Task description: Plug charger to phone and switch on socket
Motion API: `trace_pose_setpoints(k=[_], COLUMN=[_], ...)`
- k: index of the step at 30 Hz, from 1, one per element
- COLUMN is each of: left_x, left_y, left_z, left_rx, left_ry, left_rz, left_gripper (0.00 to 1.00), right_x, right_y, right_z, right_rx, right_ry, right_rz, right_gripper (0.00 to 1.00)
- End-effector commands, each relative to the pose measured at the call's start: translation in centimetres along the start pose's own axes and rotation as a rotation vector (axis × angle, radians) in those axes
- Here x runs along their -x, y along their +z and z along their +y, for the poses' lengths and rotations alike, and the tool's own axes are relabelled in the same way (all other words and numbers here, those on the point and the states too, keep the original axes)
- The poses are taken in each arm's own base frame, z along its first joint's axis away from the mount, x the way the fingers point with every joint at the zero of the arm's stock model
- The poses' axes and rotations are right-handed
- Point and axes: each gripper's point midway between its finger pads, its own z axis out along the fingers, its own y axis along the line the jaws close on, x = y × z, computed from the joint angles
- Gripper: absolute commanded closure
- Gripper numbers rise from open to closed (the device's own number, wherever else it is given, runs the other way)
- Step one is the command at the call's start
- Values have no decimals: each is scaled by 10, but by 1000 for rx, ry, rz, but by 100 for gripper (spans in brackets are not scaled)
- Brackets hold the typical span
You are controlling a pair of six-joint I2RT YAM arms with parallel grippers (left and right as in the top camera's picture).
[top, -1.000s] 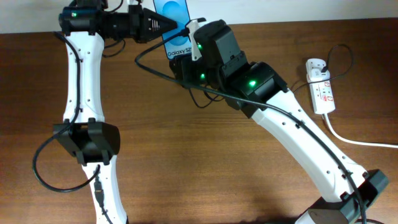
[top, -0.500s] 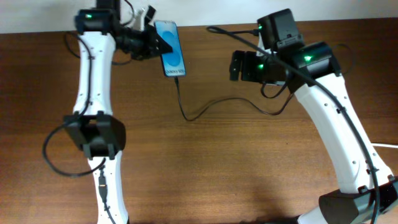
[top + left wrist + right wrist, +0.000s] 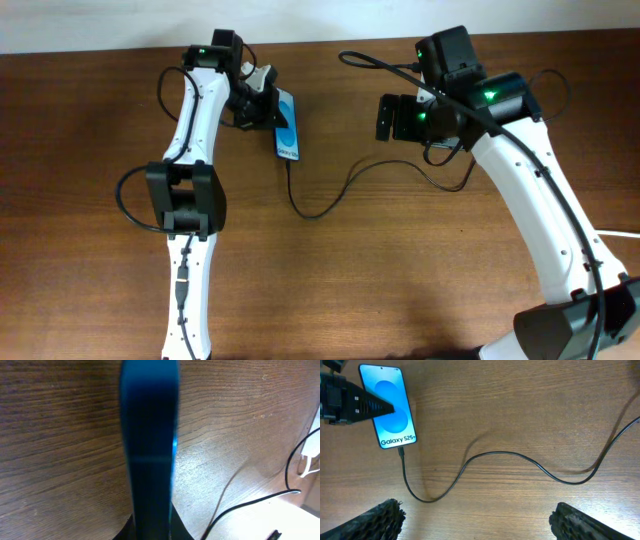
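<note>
My left pincer (image 3: 271, 111) was closed on the phone (image 3: 395, 422), one finger lying across the lit blue screen, near the far edge of the bench (image 3: 400, 280). From the left wrist view I saw only the handset edge-on and blurred. The charger (image 3: 495, 453) looked seated: its connector tip (image 3: 401, 451) met the phone's lower end, and the cable looped loosely over the wood towards the right arm. My right pincer (image 3: 482, 522) hung above that loop with its fingers spread wide, holding nothing.

The socket I could not find in any view — I judged it hidden beneath the right arm, so the switch remained to be pressed.

I saw three risks. If the left arm carried the phone further from the loop, the slack would run out and the tip could pull free. The grip across the glass looked shallow, so a jolt might let the handset slide. And the right arm, swinging towards a switch I could not see, might drag the cable along or miss the switch.
</note>
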Motion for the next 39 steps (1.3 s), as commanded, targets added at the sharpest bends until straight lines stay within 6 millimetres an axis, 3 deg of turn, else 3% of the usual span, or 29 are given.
trace_pose_setpoints(k=[1,5,10,12,14,17,18,19,20,22,23,24,27,29,32,39], left_x=[-12,-22,-27,-26,-26,-17,-4,9,19,33,34,34,33,33,33,33], left_y=[20,21,19,18,15,-3,-29,-61,-94,-162,-170,-172,-169,-169,-169,-169], left_z=[17,27,42,47,59,63,56,43,28,-5,-7,-7,-5,-5,-5,-5], left_rx=[4,55,146,174,236,235,233,232,232,260,271,276,277,277,276,276], left_ry=[-30,-57,-62,-61,-58,-68,-52,-22,16,89,97,95,90,90,90,90], left_rz=[66,107,121,120,117,74,8,-81,-174,-362,-382,-386,-376,-376,-376,-376], left_gripper=[99,90,70,47,1,0,0,1,0,1,1,1,1,1,1,1], right_x=[0,-1,-5,-3,1,13,20,22,20,26,29,35,39,38,37,17], right_y=[1,1,1,0,-2,-8,-11,-6,4,28,32,42,66,86,110,137], right_z=[-4,-5,-8,-22,-46,-99,-135,-159,-181,-250,-264,-294,-343,-361,-372,-376], right_rx=[-16,-20,-32,-64,-97,-174,-282,-336,-363,-419,-424,-433,-459,-448,-448,-439], right_ry=[5,5,5,31,86,170,219,258,303,445,475,530,605,584,553,566], right_rz=[-3,0,14,16,24,4,-23,-12,18,32,18,-7,-38,-28,-12,74], right_gripper=[1,2,2,2,1,1,2,2,2,2,2,2,2,2,2,2])
